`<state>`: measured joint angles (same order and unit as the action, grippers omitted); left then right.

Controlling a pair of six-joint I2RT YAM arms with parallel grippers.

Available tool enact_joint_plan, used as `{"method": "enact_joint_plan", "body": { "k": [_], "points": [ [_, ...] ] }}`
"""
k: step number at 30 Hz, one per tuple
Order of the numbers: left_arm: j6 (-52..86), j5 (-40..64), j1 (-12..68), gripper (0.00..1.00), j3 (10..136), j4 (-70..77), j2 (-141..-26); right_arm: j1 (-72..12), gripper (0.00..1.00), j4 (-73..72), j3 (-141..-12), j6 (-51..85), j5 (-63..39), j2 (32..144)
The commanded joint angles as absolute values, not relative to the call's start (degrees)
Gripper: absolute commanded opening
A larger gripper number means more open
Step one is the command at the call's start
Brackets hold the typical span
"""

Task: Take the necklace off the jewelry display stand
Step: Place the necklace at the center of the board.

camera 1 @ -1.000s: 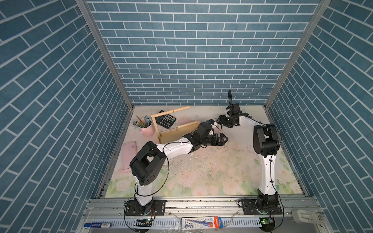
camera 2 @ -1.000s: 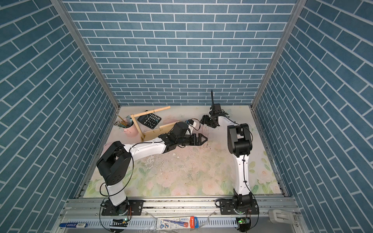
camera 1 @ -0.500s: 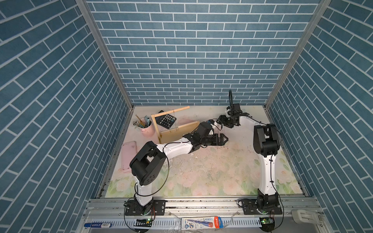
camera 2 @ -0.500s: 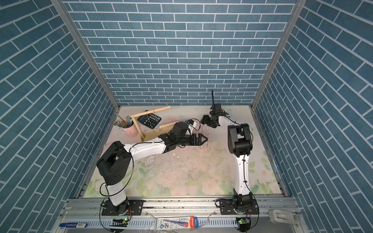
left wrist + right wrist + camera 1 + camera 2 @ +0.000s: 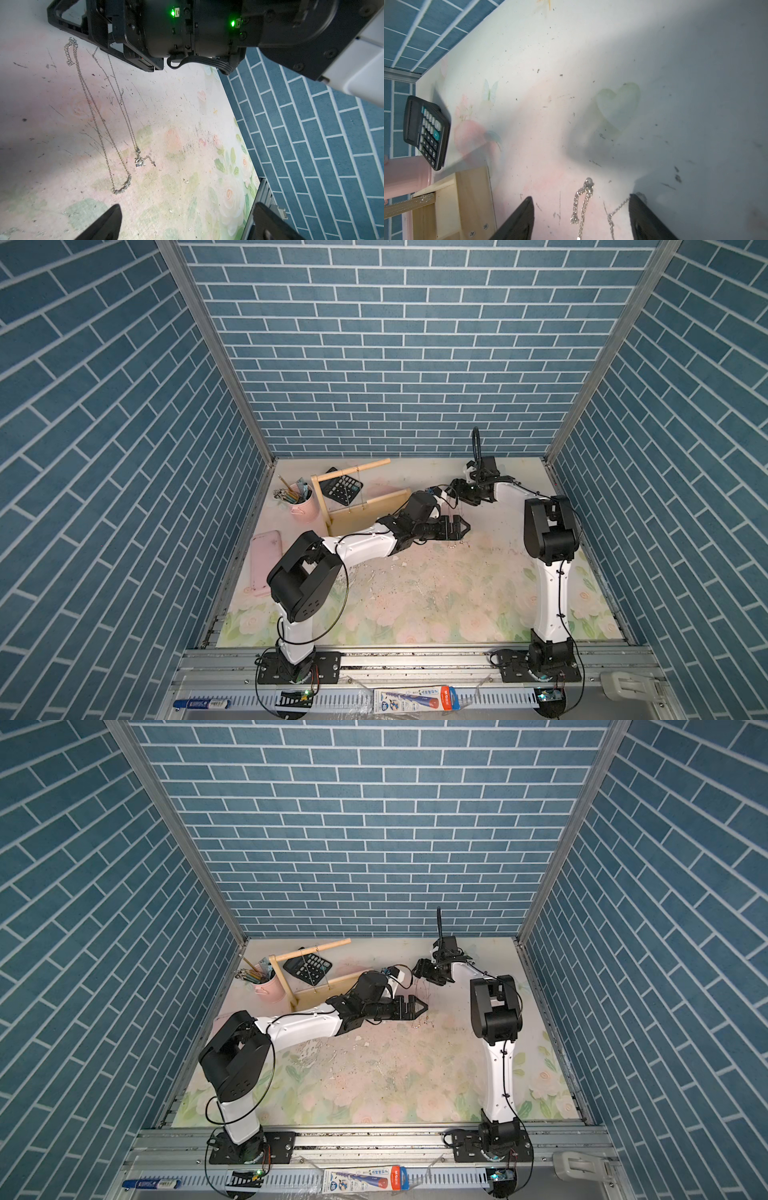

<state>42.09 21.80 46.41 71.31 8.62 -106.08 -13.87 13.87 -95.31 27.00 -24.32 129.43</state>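
Note:
The pale wooden jewelry display stand (image 5: 365,512) (image 5: 328,988) stands upright at the back left; one corner shows in the right wrist view (image 5: 471,197). Two thin silver necklaces (image 5: 99,116) lie stretched on the table off the stand, pendants (image 5: 138,162) toward my left gripper. Their clasp ends (image 5: 586,187) rest between the spread fingers of my right gripper (image 5: 580,197) (image 5: 457,491), which is open low over the table. My left gripper (image 5: 187,207) (image 5: 466,526) is wide open and empty, just short of the pendants.
A pink pencil cup (image 5: 303,506) stands left of the display stand and a black calculator (image 5: 343,489) behind it. More thin chains (image 5: 357,489) hang from its upper bar. A pink flat case (image 5: 266,564) lies by the left wall. The right wall (image 5: 311,145) is close.

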Motion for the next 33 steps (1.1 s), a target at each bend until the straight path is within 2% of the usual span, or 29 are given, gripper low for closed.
{"method": "enact_joint_plan", "body": {
  "k": [1,33],
  "points": [
    [42.0,22.1,46.1,0.99,70.8,9.1,-106.1,-14.1,0.72,15.5,-94.0,29.4,-25.1,128.9],
    [41.7,22.0,46.2,0.99,70.7,7.8,-105.2,-14.1,0.72,14.1,-103.4,38.9,-25.6,134.9]
  ]
}}
